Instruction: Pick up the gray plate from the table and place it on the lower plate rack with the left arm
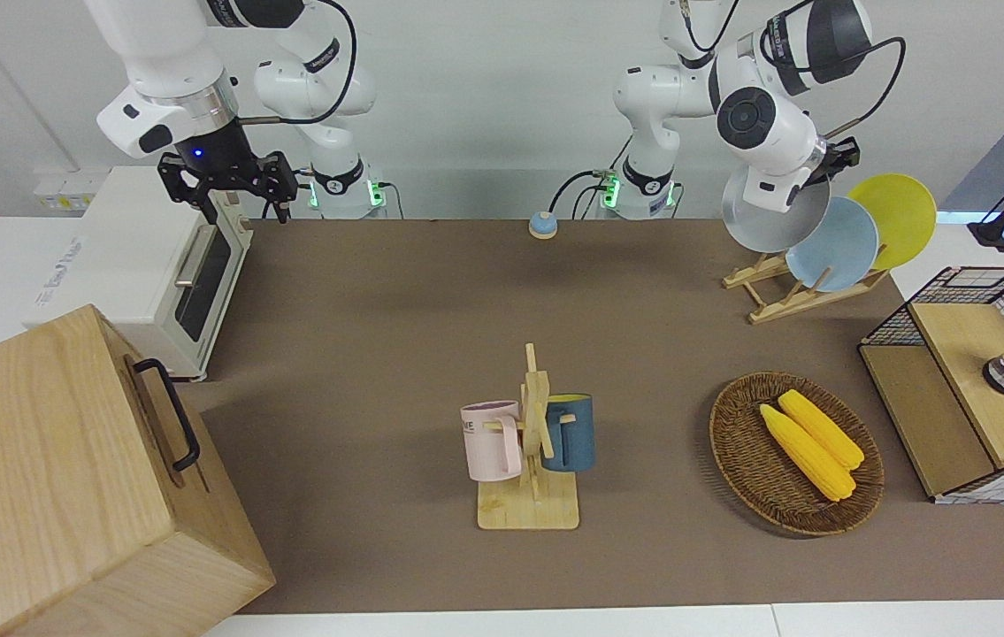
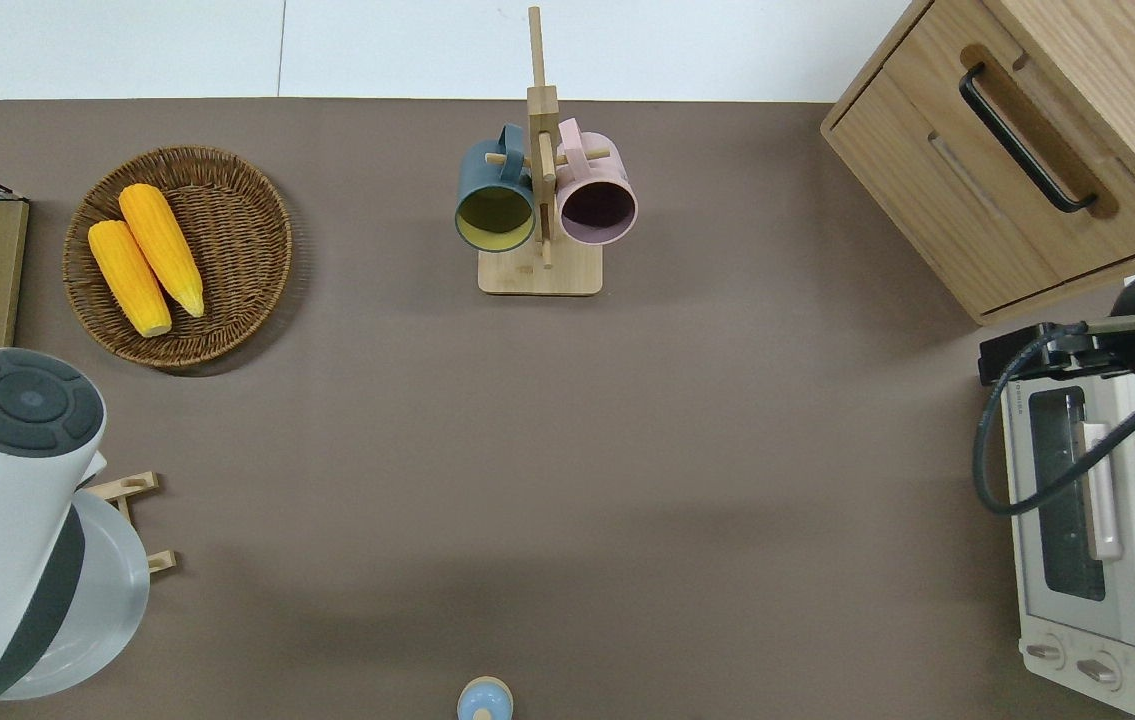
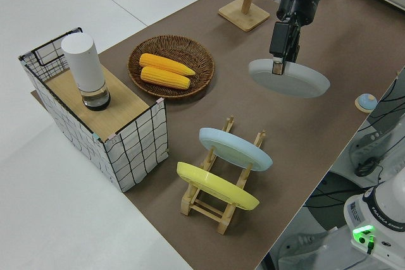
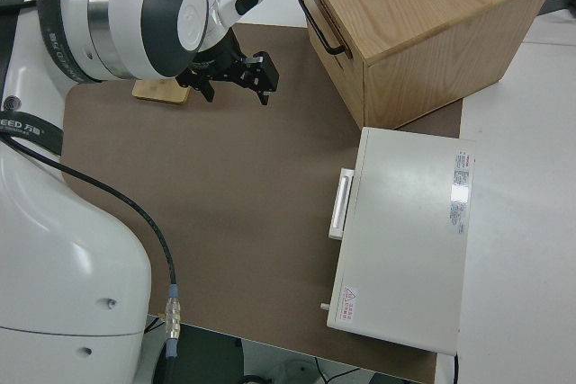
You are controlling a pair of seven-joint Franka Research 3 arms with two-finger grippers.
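The left gripper (image 3: 276, 71) is shut on the rim of the gray plate (image 3: 292, 81) and holds it in the air. In the front view the gray plate (image 1: 762, 221) hangs tilted over the empty end of the lower plate rack (image 1: 783, 288), overlapping the light-blue plate (image 1: 838, 246). In the overhead view the left arm covers most of the gray plate (image 2: 119, 600) and the rack (image 2: 135, 487); the fingers are hidden there. The rack (image 3: 218, 210) holds the light-blue plate (image 3: 235, 148) and a yellow plate (image 3: 215, 186). The right arm is parked, its gripper (image 4: 239, 76) open.
A wicker basket (image 1: 736, 451) with two corn cobs, a wire-sided box (image 1: 953, 389), a mug stand (image 1: 530, 495) with pink and blue mugs, a wooden drawer cabinet (image 1: 68, 478), a white toaster oven (image 1: 130, 257) and a small blue knob (image 1: 542, 225) stand on the brown table (image 1: 378, 336).
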